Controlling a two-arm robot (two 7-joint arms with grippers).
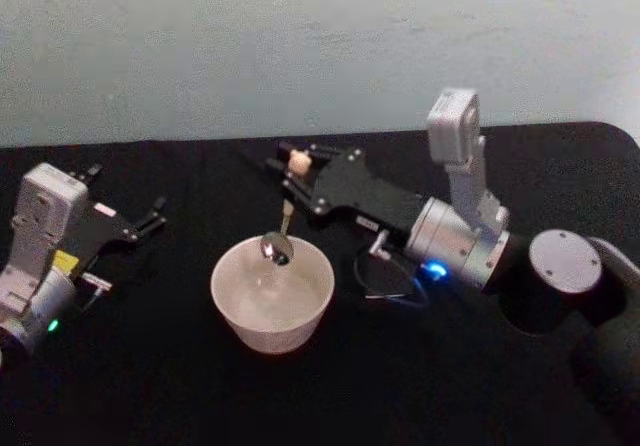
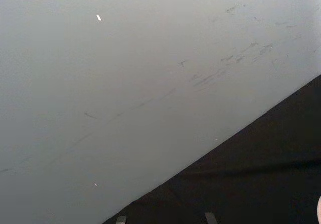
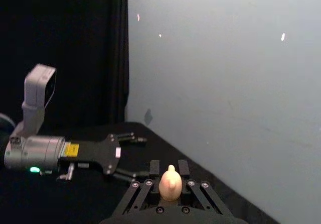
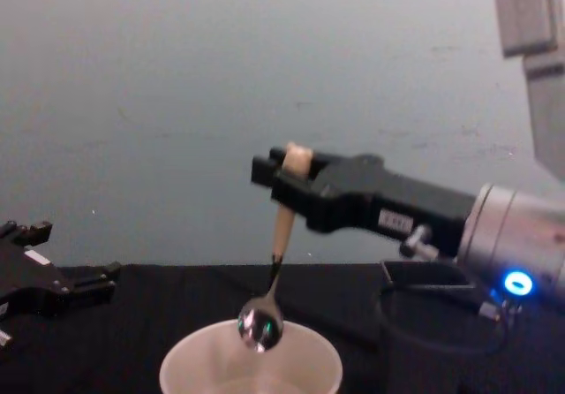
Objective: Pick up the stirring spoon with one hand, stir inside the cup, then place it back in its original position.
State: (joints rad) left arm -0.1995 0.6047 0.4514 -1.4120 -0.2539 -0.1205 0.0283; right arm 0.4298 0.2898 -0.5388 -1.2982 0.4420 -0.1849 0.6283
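Right hand [image 1: 293, 178] pinched the stirring spoon [image 1: 278, 246] high on its beige handle, just under the bear head. Spoon hung near-upright, slightly tilted, its metal bowl about at rim level over the far side of the cup [image 1: 272, 301].

Stirring step, by my reading: lower until the bowl sits inside, then make small circles kept off the thin wall, so the cup neither slides nor tips.

Dark holder [image 4: 422, 310] stood just beside the cup on the robot's right; sweeps that way should be short. Left hand [image 1: 152, 218] sat spread and idle, low over the desk [image 1: 150, 376], well apart from the cup, with open room between.
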